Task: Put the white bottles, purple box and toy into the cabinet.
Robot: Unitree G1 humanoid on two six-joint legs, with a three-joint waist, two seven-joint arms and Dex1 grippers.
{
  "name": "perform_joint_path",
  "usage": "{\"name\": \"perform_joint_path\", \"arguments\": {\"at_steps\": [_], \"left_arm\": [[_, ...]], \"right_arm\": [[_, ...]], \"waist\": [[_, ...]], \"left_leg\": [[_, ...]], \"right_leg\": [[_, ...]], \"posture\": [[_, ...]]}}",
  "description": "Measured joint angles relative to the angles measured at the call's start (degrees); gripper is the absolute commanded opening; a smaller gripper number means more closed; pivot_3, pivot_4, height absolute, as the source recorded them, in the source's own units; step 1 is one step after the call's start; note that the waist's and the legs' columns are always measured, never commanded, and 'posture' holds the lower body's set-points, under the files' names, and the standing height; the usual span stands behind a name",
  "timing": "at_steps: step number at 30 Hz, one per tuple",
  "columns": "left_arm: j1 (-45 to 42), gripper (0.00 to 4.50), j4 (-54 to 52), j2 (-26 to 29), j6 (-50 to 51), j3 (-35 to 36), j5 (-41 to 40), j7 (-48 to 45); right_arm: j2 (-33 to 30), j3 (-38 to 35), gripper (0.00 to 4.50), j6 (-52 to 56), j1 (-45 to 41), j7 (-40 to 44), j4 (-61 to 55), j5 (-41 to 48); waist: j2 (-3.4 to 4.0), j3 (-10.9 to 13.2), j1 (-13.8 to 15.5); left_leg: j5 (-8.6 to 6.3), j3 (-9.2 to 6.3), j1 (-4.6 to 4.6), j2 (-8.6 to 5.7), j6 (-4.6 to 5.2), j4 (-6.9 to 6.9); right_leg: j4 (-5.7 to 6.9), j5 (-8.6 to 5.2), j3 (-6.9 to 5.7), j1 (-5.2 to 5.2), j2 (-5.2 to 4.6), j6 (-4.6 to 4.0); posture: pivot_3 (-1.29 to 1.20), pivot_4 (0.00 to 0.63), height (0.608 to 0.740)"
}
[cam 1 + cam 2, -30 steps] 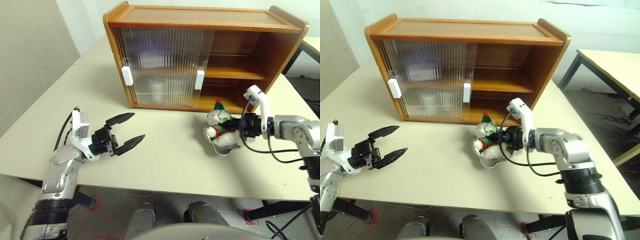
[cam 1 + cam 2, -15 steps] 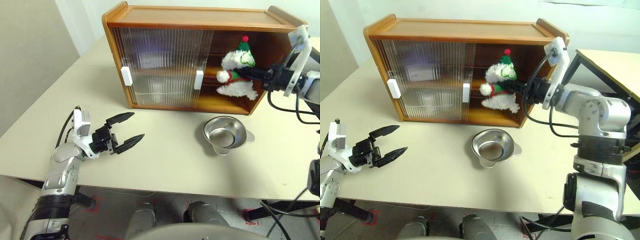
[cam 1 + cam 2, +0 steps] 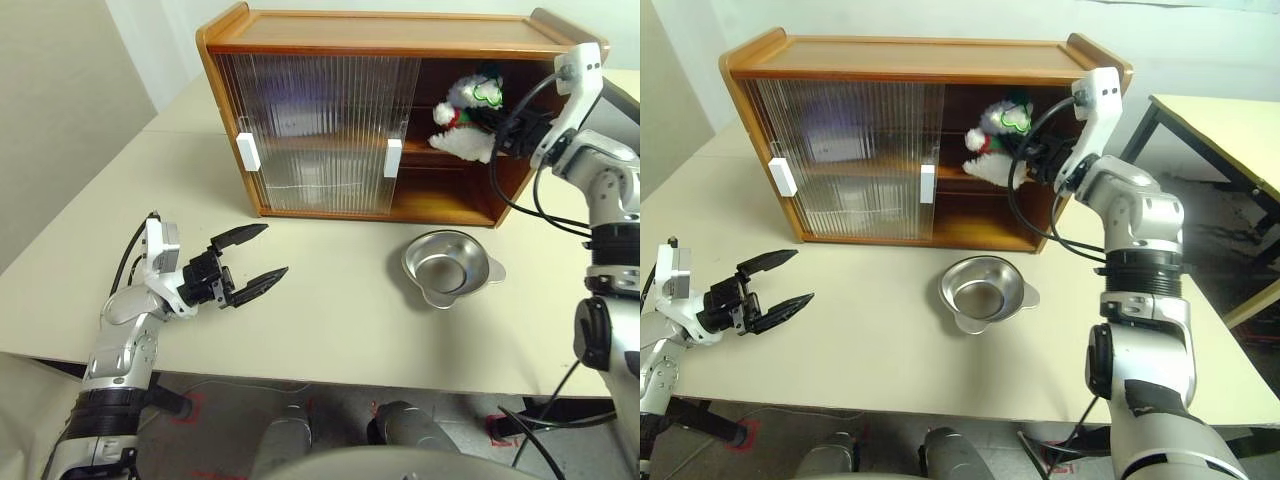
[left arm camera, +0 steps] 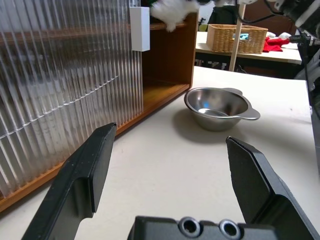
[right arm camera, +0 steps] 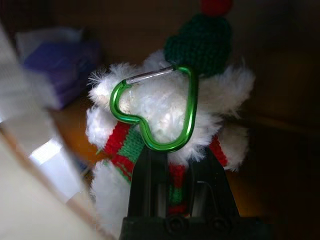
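Cream desk (image 3: pixel 330 320) is spreading out under everything, with the left pincer (image 3: pixel 252 259) hovering at its near edge, fingers spread wide. Farther in, a steel dish (image 3: pixel 445 267) is sitting apart. Beyond, the cabinet (image 3: pixel 390 35) is standing with the right pincer (image 3: pixel 1032 160) gripping the toy (image 3: pixel 465 120) inside the upper shelf. A purple box (image 5: pixel 55 62) is showing dimly behind ribbed doors (image 3: pixel 320 135), blurring whatever else lies there.

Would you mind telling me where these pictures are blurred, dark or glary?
Right wrist view: dark, purple box out of focus behind the sharp toy. Left wrist view: near fingers soft, steel dish glinting. Eye views: evenly lit.
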Motion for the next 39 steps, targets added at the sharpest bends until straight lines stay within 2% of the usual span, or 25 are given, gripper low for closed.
{"name": "perform_joint_path", "arguments": {"at_steps": [4, 10, 13, 16, 21, 22, 31, 36, 39], "left_arm": [[0.01, 4.5, 0.32, 0.0, -0.36, 0.01, 0.0, -0.02], [0.12, 4.5, 0.08, 0.0, -0.32, 0.01, 0.0, 0.66], [0.26, 4.5, -0.6, 0.0, -0.18, 0.0, -0.01, 1.28], [0.31, 4.5, -0.67, 0.0, -0.12, 0.0, -0.01, 1.69], [0.52, 4.5, -0.68, 0.0, -0.11, 0.0, -0.01, 1.92], [0.61, 4.5, -0.67, 0.0, -0.12, 0.0, -0.01, 1.91], [0.9, 4.5, -0.65, -0.08, -0.28, -0.05, 0.0, 1.75], [1.28, 4.5, -0.55, -0.14, -0.56, -0.09, 0.0, 1.43], [2.22, 4.5, -0.36, -0.18, -0.97, 0.16, -0.04, 0.95]], "right_arm": [[0.6, -0.21, 0.18, -6.28, -2.04, -2.06, 3.75, -1.74], [2.08, 0.32, 0.18, -12.34, -2.73, -2.76, 8.07, -4.27], [2.42, 1.69, 1.19, -13.91, -2.72, -3.49, 9.57, -7.09], [3.03, 2.01, 2.21, -16.17, -3.09, -4.68, 10.75, -8.32], [2.86, 2.03, 4.21, -17.65, -4.19, -4.84, 12.51, -9.05], [2.59, 2.02, 4.48, -17.71, -4.29, -4.71, 12.52, -9.12], [-1.84, 1.98, 4.48, -15.05, -3.43, -0.09, 9.21, -8.69], [-9.79, 1.99, 4.48, -2.12, 1.44, 11.44, 0.78, -3.18], [-19.13, 1.57, 4.48, 8.44, 9.05, 23.14, -5.96, 2.8]], "waist": [[0.02, 0.0, 0.25], [0.12, -0.02, 0.37], [0.12, -0.02, 0.37], [0.14, -0.03, 0.37], [0.14, -0.03, 0.36], [0.14, -0.03, 0.36], [0.13, -0.03, 0.58], [0.13, -0.03, 1.11], [0.06, -0.07, 2.25]], "left_leg": [[0.04, -0.17, 0.0, 0.15, 0.05, 0.0], [0.04, -0.2, -0.19, 0.24, 0.05, -0.04], [0.01, -0.16, -0.23, 0.27, 0.05, -0.06], [-0.01, -0.13, -0.24, 0.31, 0.07, -0.07], [-0.01, -0.14, -0.24, 0.4, 0.07, -0.06], [-0.01, -0.15, -0.24, 0.4, 0.07, -0.06], [-0.02, -0.13, -0.26, 0.39, 0.06, -0.06], [-0.03, -0.09, -0.3, -0.05, 0.03, 0.0], [-0.05, -0.15, -0.3, -0.2, -0.14, 0.09]], "right_leg": [[0.0, 0.16, 0.05, -0.01, -0.02, -0.65], [0.02, 0.19, -0.05, -0.18, 0.01, -0.76], [0.02, 0.39, -0.08, -0.21, 0.05, -0.33], [0.02, 0.38, -0.09, -0.21, 0.09, -0.29], [0.02, 0.39, -0.08, -0.21, 0.12, -0.3], [0.02, 0.39, -0.08, -0.21, 0.12, -0.3], [0.01, 0.33, -0.09, -0.21, 0.14, -0.39], [0.01, 0.2, -0.13, -0.14, 0.18, -0.35], [-0.01, -0.16, -0.11, 0.11, 0.39, -0.2]], "posture": [[-0.15, 0.0, 0.74], [-0.14, 0.0, 0.74], [-0.14, 0.0, 0.74], [-0.14, 0.0, 0.74], [-0.14, 0.0, 0.74], [-0.14, 0.0, 0.74], [-0.14, 0.0, 0.74], [-0.15, 0.0, 0.74], [-0.15, 0.0, 0.74]]}}
